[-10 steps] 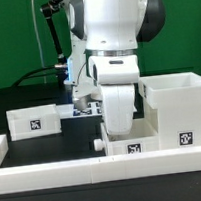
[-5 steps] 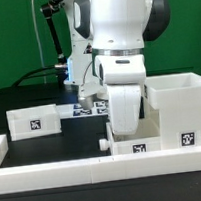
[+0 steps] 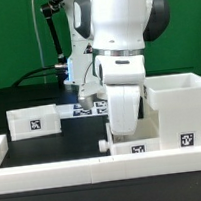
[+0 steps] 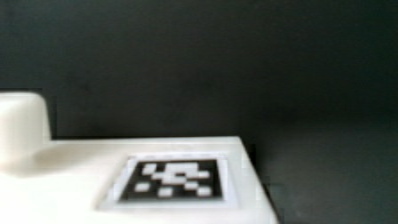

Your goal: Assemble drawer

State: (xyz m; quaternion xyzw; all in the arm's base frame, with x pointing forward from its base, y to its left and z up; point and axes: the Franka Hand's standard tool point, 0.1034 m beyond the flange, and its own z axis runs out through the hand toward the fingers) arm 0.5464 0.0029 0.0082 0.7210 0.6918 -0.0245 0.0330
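Observation:
The drawer set's large boxy housing (image 3: pixel 175 105) stands at the exterior view's right, with a tag low on its front. One small tray (image 3: pixel 34 120) with a tag lies at the left. The second small tray (image 3: pixel 135 146), with a tag and a white knob (image 3: pixel 101 145), sits by the front rail. My gripper (image 3: pixel 125 124) hangs straight down right over this tray, its fingertips down inside it, hidden behind its front wall. The wrist view shows the tray's white face and tag (image 4: pixel 176 178) very close and blurred. No fingers show there.
The low white border rail (image 3: pixel 76 172) runs along the front and up the left side. The marker board (image 3: pixel 88 108) lies flat behind the arm. Black cables hang from the arm at the back.
The arm shifted slightly toward the exterior view's right a second ago and has been still since. The knobbed tray slid slightly right with it; the left tray has not moved.

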